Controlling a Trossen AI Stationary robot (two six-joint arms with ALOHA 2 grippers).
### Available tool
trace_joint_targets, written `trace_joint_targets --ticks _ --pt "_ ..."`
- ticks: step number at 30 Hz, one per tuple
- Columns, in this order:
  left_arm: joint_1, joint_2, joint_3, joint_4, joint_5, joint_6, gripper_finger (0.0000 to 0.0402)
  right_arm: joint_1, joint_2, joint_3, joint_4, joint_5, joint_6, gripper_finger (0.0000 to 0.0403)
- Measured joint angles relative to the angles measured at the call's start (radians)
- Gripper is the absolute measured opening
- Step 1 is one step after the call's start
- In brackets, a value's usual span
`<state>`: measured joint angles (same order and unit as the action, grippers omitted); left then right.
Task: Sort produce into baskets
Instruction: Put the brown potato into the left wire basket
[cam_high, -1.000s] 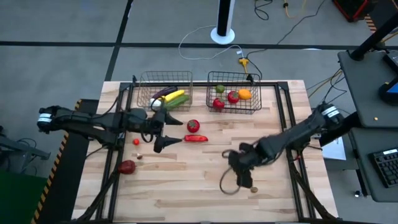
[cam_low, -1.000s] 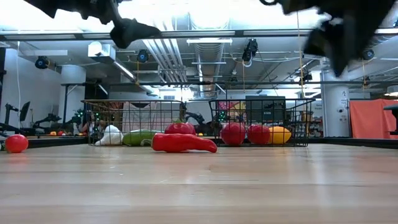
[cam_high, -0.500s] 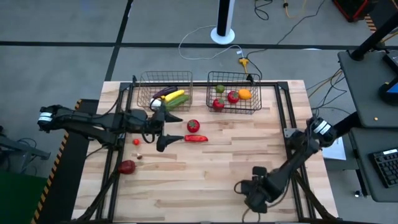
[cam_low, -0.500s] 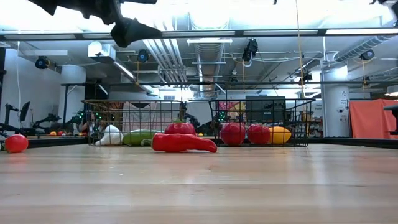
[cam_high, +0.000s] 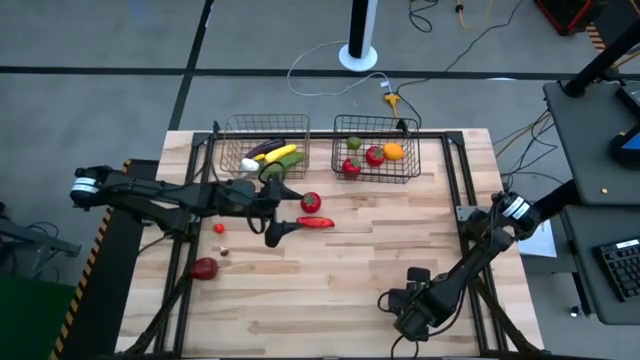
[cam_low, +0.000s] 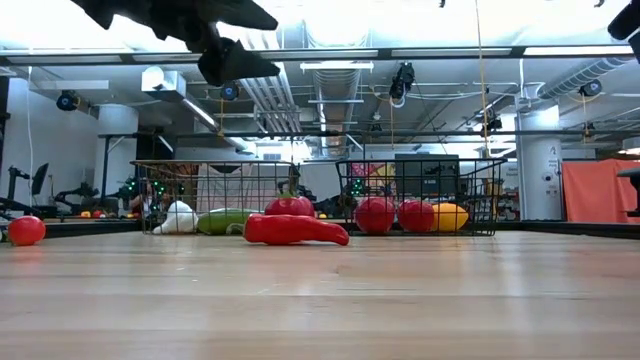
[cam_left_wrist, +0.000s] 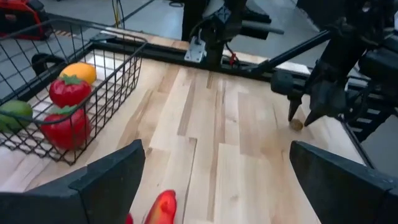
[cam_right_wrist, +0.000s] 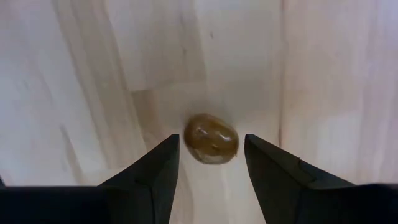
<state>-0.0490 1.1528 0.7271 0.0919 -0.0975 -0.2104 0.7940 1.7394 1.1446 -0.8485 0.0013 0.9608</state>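
My left gripper hangs wide open and empty above the table, just left of a red tomato and a red pepper lying on the wood; the pepper also shows in the left wrist view. My right gripper is open near the table's near edge, fingers pointing down on either side of a small brown round thing without touching it. The copper basket holds eggplant, corn, cucumber and garlic. The darker basket holds tomatoes, an orange and a green piece.
A red round piece, a tiny red piece and a tiny brown piece lie on the left part of the table. A dark frame runs along the table's left and right sides. Bare wood lies in the middle.
My right gripper has gone from the table's middle toward the near edge and down, out of the low view, and now stands over the small brown thing. My left gripper has shifted a little toward the right, nearer the tomato and pepper.
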Motion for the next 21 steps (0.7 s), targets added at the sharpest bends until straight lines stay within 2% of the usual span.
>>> trace_joint_targets --ticks 9,18,21 --pt "0.000 0.055 0.028 -0.004 0.001 0.015 0.0381 0.000 -0.004 -0.048 0.059 0.001 -0.008 0.0136" --pt "0.000 0.070 0.030 -0.003 0.001 0.015 0.0382 -0.002 -0.010 -0.051 0.065 0.003 -0.009 0.0130" --pt "0.000 0.070 0.030 -0.002 0.001 0.015 0.0382 -0.002 -0.025 -0.051 0.061 0.044 0.005 0.0130"
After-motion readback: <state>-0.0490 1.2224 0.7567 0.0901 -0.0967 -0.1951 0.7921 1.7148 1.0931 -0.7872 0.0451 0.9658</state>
